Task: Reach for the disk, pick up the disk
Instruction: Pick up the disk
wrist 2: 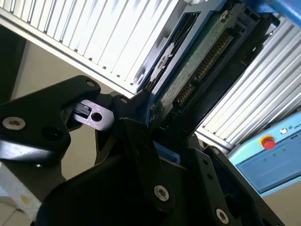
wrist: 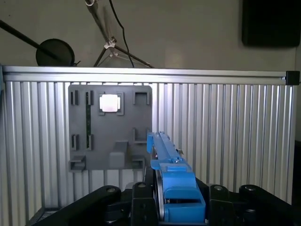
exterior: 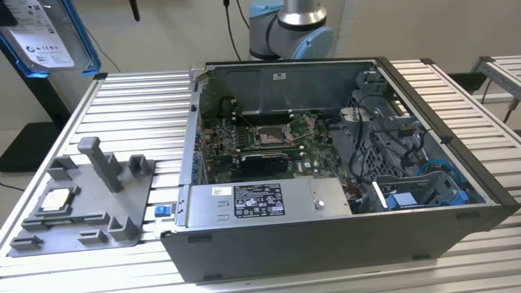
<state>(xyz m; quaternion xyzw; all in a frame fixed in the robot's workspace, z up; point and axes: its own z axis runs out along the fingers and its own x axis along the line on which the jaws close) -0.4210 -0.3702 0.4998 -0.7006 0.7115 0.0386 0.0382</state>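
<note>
Disk sits in the gripper, standing on its thin edge. The gripper's black fingers press on it from both sides, as wide apart as the disk is thick. In the second wrist view the gripper holds the end of the disk, where a green board and a row of pins show inside the blue frame.

In the exterior view the disk is up in the air at the exterior view's left, off the table. A grey tray lies on the table, with a small chip in it. Beside the tray stands an open computer case. The arm rises behind the case.
</note>
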